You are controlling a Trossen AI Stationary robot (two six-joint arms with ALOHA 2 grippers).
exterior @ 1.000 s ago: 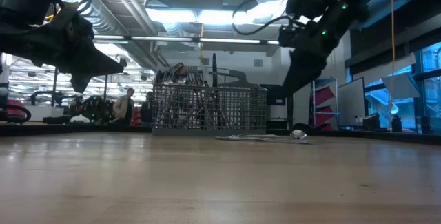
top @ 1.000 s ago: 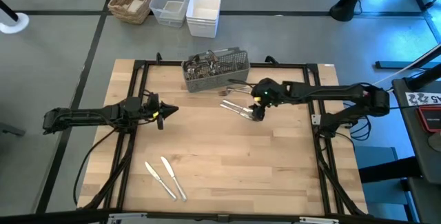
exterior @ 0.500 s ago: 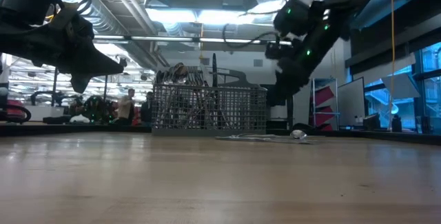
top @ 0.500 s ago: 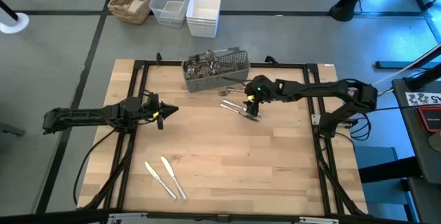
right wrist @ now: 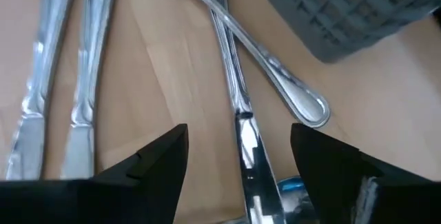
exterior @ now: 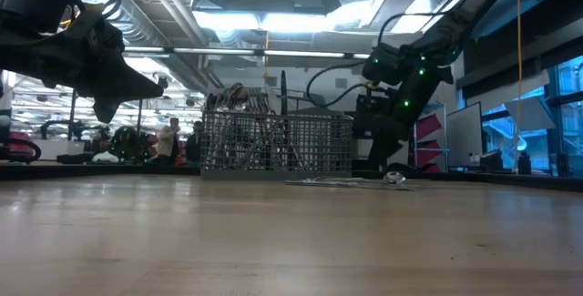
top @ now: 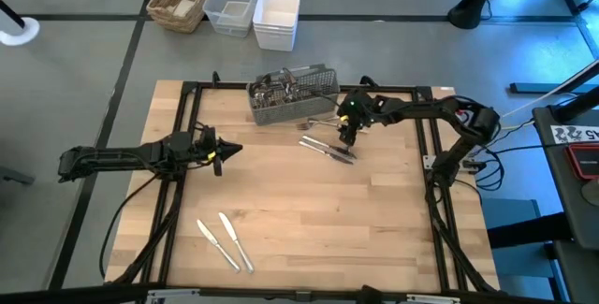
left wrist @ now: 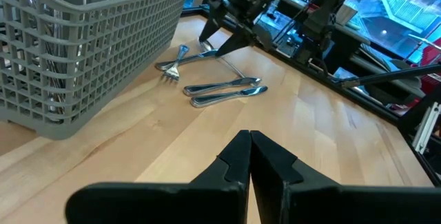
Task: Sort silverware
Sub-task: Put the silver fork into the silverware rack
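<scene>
Thin, stiff, slick silverware [right wrist: 242, 124] flat on the bench [top: 309, 220] beside the mesh caddy [top: 292, 94]: light but hard to lift, best pinched across a narrow handle. Right gripper [right wrist: 238, 162] spread wide, straddling one crossed handle, nothing clamped. Left gripper [left wrist: 249, 156] pressed together, empty, waiting well apart. Two knives [top: 225, 240] at the near edge.

Mesh caddy [top: 292, 94] blocks table's far edge; loose silverware [top: 327, 147] beside it; bare wood [top: 309, 220] mid-table.

Left gripper [top: 221, 153] jaws shut, aloft; right gripper [top: 348, 138] jaws wide, low.
</scene>
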